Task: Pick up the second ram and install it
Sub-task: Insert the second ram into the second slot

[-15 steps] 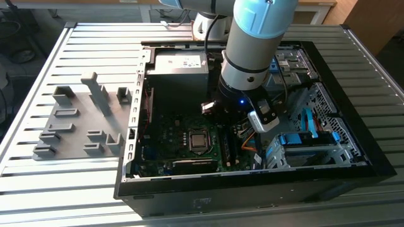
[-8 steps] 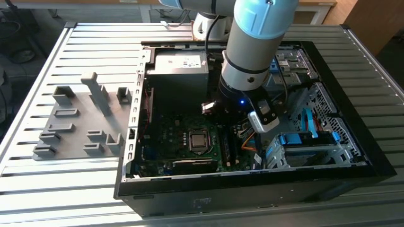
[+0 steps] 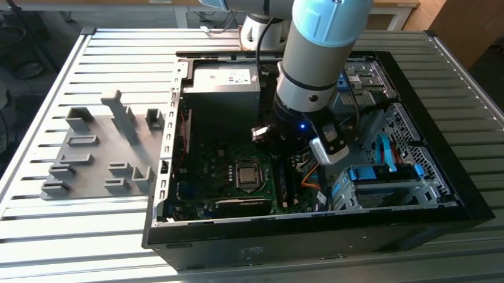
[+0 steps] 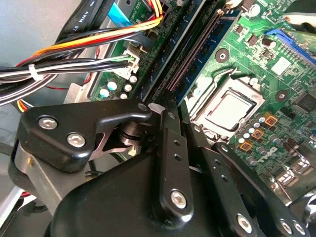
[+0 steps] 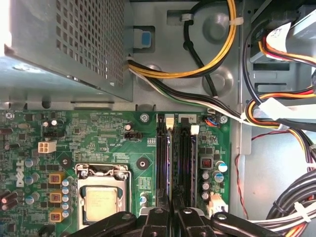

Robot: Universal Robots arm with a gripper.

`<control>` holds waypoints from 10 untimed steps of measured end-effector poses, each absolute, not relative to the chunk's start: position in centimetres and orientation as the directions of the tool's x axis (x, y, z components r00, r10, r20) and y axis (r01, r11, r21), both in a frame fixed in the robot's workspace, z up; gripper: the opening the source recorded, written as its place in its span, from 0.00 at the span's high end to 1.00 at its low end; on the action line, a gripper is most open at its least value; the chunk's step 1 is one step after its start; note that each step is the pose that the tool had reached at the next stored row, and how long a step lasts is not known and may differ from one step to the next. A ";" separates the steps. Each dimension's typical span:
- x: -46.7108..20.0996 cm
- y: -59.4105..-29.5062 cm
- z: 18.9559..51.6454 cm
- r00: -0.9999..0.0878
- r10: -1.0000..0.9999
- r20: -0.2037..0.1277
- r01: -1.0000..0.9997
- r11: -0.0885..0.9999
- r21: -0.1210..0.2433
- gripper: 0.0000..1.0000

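On the slatted metal counter (image 3: 94, 53), a grey holder block (image 3: 94, 159) lies near the edge at the exterior view's left, well apart from the arm. Beside it, toward the counter's middle, an open computer case (image 3: 441, 218) lies on its side. Inside the case, a grey power supply box (image 3: 224, 88) sits toward the counter's far edge. Below it lies the green motherboard (image 3: 212, 159) with its square processor socket (image 3: 247, 174).

The arm (image 3: 319, 53) comes down into the case just to the exterior view's right of that socket. In both wrist views the claw (image 5: 171, 217) (image 4: 186, 133) hangs over the long black memory slots next to the socket (image 5: 101, 200) (image 4: 232, 108). Its black fingers (image 5: 157, 219) are drawn close together.

The second ram (image 5: 170, 163) (image 4: 195, 54) stands on edge in line with one slot and runs away from the fingertips. The claw pinches it at the near end of its upper edge. Whether it is pressed fully home in the slot cannot be told.

Past the slots, yellow, orange and black cables (image 5: 207, 64) (image 4: 89, 47) cross the case wall. A metal drive cage (image 3: 378, 188) fills the case toward the exterior view's right.
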State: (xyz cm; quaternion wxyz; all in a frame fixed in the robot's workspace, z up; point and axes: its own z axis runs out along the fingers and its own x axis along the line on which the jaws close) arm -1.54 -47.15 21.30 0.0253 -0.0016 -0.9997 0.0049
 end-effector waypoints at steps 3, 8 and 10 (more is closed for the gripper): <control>-1.5 -47.1 21.4 -0.999 0.004 0.051 0.003 1.000 -0.012 0.86; -1.5 -47.1 21.4 -0.999 0.004 0.051 0.003 1.000 -0.018 0.86; -1.5 -47.1 21.4 -0.999 0.005 0.051 0.004 1.000 -0.018 0.86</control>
